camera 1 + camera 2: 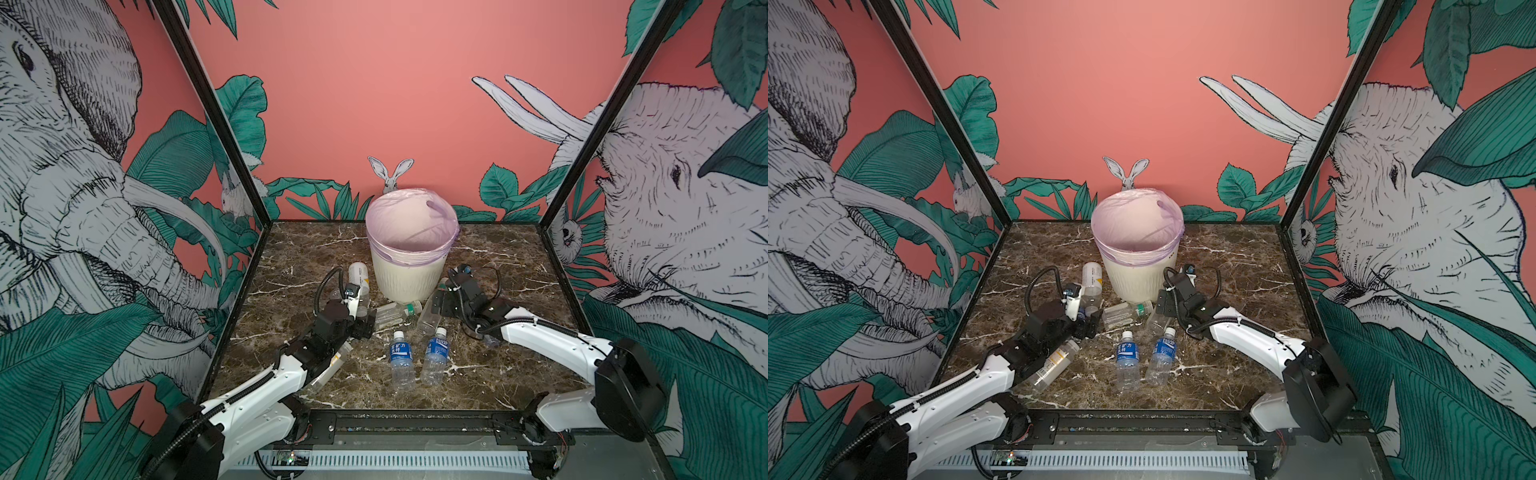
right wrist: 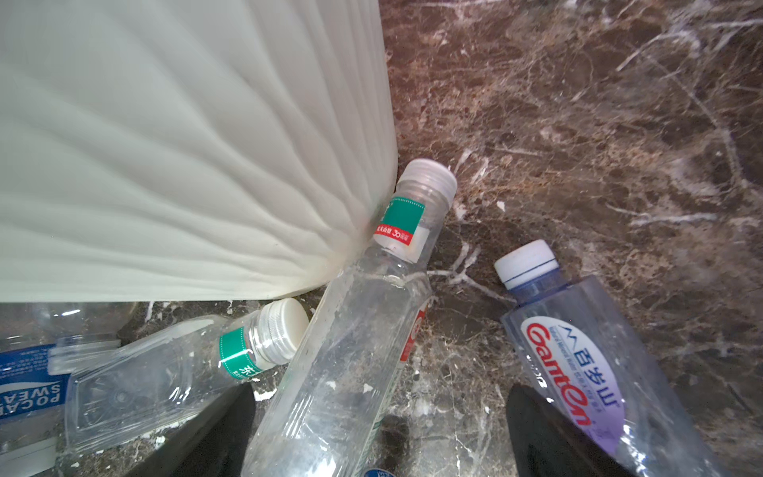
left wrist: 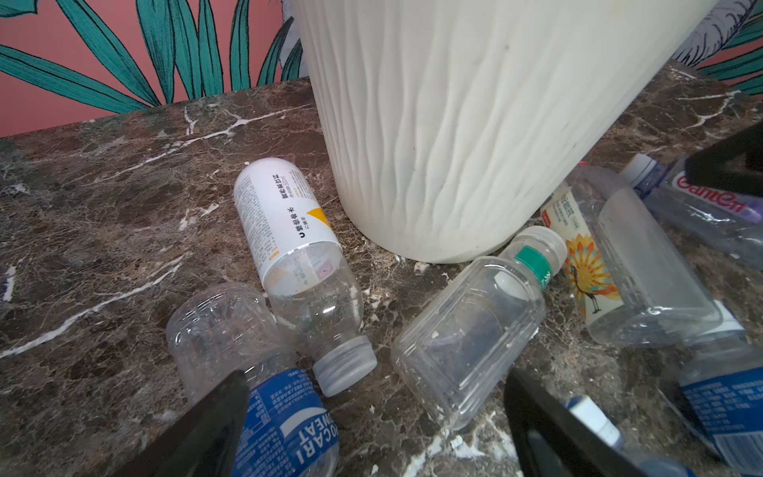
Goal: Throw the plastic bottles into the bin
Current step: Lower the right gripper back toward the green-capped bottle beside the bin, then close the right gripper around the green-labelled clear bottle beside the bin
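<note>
The cream ribbed bin with a pink liner stands at the back middle of the table. Several plastic bottles lie in front of it. My left gripper is open, low over the table. A blue-labelled bottle rests against one of its fingers, and a squat green-banded bottle lies by the other. My right gripper is open at the bin's right foot. A long clear bottle lies between its jaws, leaning on the bin. Neither gripper is closed on a bottle.
A white-and-yellow bottle lies left of the bin. Two blue-labelled bottles lie near the table's middle. Another bottle is partly under my left arm. A purple-labelled bottle lies beside one right finger. Printed walls close three sides.
</note>
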`<state>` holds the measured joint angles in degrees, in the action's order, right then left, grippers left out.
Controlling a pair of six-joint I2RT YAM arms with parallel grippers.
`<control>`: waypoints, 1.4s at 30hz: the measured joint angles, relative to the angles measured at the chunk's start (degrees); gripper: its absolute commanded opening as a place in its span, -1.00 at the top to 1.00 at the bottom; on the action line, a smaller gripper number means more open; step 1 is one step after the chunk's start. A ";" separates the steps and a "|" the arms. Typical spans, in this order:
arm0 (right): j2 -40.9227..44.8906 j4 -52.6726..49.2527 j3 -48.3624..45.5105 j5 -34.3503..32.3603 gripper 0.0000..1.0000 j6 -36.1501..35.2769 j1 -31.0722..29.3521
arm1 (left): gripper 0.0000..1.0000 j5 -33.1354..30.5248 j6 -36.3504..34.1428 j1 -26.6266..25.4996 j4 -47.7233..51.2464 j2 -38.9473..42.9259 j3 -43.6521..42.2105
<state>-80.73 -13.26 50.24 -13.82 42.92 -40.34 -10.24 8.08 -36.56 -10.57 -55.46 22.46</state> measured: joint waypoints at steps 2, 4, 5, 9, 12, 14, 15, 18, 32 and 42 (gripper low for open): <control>-1.62 0.96 0.00 0.79 -0.94 0.59 0.00 | -0.94 0.00 0.04 0.00 0.00 -0.02 0.00; -2.97 1.97 0.00 1.33 -0.95 1.01 0.00 | -0.94 0.00 0.07 0.00 0.02 -0.02 0.00; -3.78 2.51 0.00 1.86 -0.95 1.44 0.00 | -0.94 0.02 0.07 0.00 0.02 -0.02 0.00; -5.55 4.02 0.00 3.34 -0.95 2.36 -0.02 | -0.94 0.17 0.09 0.00 0.00 -0.02 0.00; -6.60 4.66 0.09 3.96 -0.94 2.99 -0.15 | -0.94 0.22 0.09 0.00 0.00 -0.02 0.00; -7.58 4.87 0.28 4.24 -0.94 3.26 -0.39 | -0.94 0.24 0.11 0.00 0.02 -0.02 0.00; -8.11 4.92 0.42 4.35 -0.94 3.34 -0.50 | -0.94 0.24 0.09 0.00 0.00 -0.02 0.00; -9.57 4.92 1.01 4.72 -0.94 3.67 -0.87 | -0.94 0.24 0.09 0.00 0.02 -0.02 0.00; -12.46 5.46 1.73 4.98 -0.76 5.64 -0.92 | -0.94 0.24 0.09 0.00 0.02 -0.02 0.00; -12.74 4.85 2.14 3.96 -0.48 6.86 0.00 | -0.94 0.22 0.11 0.00 0.09 0.11 0.00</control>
<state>-93.47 -8.40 52.38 -9.87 49.78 -40.34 -10.02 8.19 -36.56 -10.48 -55.35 22.46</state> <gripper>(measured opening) 0.746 0.971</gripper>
